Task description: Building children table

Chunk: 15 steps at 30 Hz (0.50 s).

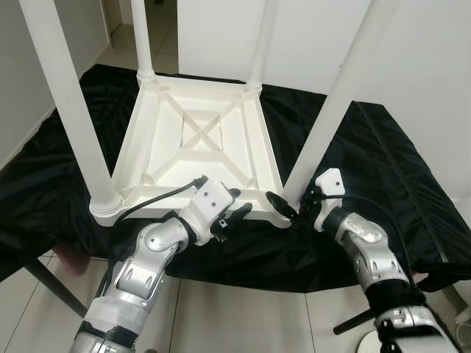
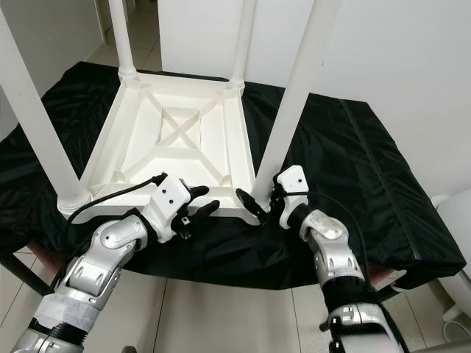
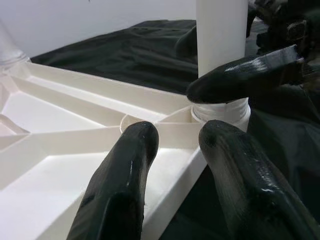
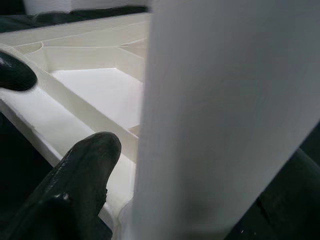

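A white children's table (image 1: 134, 140) lies upside down on a black cloth, with its legs pointing up. My left gripper (image 1: 238, 204) is at the table's near edge. It is open, and its fingers (image 3: 125, 185) straddle the near rim (image 3: 172, 165). My right gripper (image 1: 288, 208) is open around the near right leg (image 1: 331, 103) just above its collar. One black finger (image 3: 235, 80) is in front of the leg. In the right wrist view the leg (image 4: 225, 115) stands close beside a finger (image 4: 85, 165).
The black cloth (image 1: 383, 169) covers a low platform that ends just in front of me, with tiled floor (image 1: 243, 316) below. The near left leg (image 1: 73, 110) rises close to my left arm. White walls stand behind and to the right.
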{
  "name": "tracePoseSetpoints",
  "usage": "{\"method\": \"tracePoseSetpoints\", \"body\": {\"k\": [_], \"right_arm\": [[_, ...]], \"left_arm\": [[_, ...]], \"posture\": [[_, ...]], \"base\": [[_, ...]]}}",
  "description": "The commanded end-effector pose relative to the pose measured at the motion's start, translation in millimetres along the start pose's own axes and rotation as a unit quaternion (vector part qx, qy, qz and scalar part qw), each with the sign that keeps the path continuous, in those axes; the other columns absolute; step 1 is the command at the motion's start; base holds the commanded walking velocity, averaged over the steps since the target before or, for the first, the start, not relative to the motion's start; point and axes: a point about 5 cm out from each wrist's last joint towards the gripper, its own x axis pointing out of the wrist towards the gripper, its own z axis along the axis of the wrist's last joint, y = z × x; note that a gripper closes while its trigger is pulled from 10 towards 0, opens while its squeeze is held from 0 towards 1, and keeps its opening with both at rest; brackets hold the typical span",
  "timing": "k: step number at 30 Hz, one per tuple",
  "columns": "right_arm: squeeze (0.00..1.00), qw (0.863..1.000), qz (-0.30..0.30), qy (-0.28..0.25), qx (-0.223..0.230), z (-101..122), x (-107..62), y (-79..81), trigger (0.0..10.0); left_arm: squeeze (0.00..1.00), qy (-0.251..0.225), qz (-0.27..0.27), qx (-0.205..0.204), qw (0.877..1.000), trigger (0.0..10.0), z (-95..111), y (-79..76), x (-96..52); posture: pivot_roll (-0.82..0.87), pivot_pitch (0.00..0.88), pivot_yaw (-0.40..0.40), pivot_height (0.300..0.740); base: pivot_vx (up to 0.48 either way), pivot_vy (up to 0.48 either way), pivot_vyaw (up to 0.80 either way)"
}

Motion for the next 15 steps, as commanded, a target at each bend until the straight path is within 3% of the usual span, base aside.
{"method": "tracePoseSetpoints", "body": {"k": [1, 2, 3, 14, 15], "right_arm": [[0.0, 1.0, 0.009, 0.016, -0.004, -5.5, -2.7, -1.4, 4.2], [0.0, 1.0, 0.012, 0.017, -0.005, -6.3, -2.8, -2.3, 2.5], [0.0, 1.0, 0.017, 0.018, 0.0, -7.0, -3.2, -2.5, 0.0], [0.0, 0.999, 0.032, 0.023, 0.018, -13.1, -5.6, -0.5, 0.0], [0.0, 0.999, 0.02, 0.02, 0.021, -14.9, -4.9, -2.3, 9.9]], "left_arm": [[0.0, -0.001, 0.02, 0.002, 1.0, 10.0, -0.1, 1.1, 2.3], [0.0, -0.002, 0.02, 0.003, 1.0, 10.0, 0.4, 1.3, 2.6], [0.0, -0.002, 0.02, 0.003, 1.0, 10.0, 0.5, 1.5, 2.7], [0.0, -0.003, 0.026, 0.002, 1.0, 10.0, 0.6, 4.0, 1.5], [0.0, -0.006, 0.025, 0.003, 1.0, 10.0, 1.2, 4.4, 1.9]], "posture": [[0.08, 0.0, -0.093, 0.74], [0.09, 0.0, -0.095, 0.74], [0.09, 0.0, -0.095, 0.74], [0.09, 0.0, -0.095, 0.74], [0.09, 0.0, -0.096, 0.74]], "base": [[0.0, 0.0, 0.0], [0.0, 0.0, 0.0], [0.0, 0.0, 0.0], [0.0, 0.0, 0.0], [0.0, 0.0, 0.0]]}}
